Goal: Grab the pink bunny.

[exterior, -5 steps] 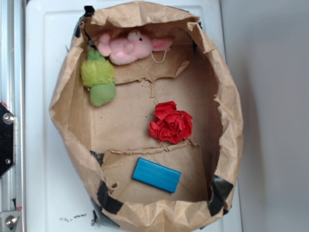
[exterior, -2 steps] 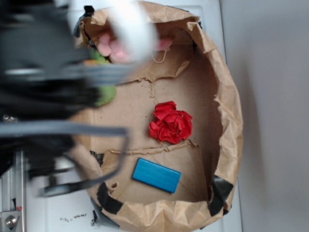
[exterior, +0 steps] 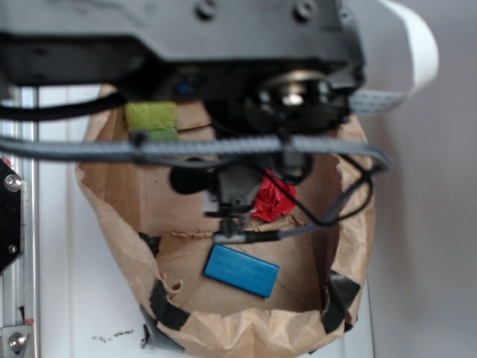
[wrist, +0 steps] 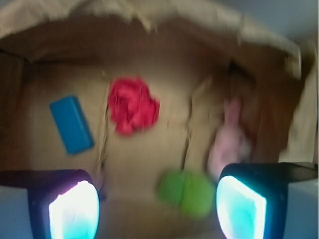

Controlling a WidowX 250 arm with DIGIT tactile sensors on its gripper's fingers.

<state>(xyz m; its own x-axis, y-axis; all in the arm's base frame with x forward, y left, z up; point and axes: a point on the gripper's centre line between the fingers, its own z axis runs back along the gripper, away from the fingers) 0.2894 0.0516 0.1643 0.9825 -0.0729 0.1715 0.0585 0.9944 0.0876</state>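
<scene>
**Gripper spread wide above the bag, bunny by one fingertip**

Two fingers (wrist: 75, 209) framed the bottom edge of the wrist view, their pads lit a pale cyan, one in each lower corner with a wide gap between them; the gripper (wrist: 157, 209) stood released, holding nothing. Beyond the gap lay the floor of the brown paper bag (wrist: 149, 45), seen through heavy motion blur.

Just past the finger in the lower right corner, and partly cut off by its dark housing, sat the pink bunny (wrist: 227, 144), a soft pale-pink smear stretching away from that fingertip toward the far bag wall. Whether the finger touched it could not be told from the blur. Between the two fingers, nearer the one beside the bunny, lay the lime-green plush toy (wrist: 187, 191), close beside the bunny's lower end. Farther out, ahead of the gap, was the red paper ball (wrist: 132, 105), and beyond the other finger, well apart from the bunny, lay the blue block (wrist: 72, 124).

In the exterior view the black robot arm (exterior: 223, 45) filled the upper half of the frame and hid the bunny entirely. Part of the green toy (exterior: 151, 119), a sliver of the red ball (exterior: 274, 200) and the blue block (exterior: 241, 270) showed below and around it, all inside the taped, crumpled bag (exterior: 112, 194), which sat on a white surface (exterior: 56, 186).
</scene>
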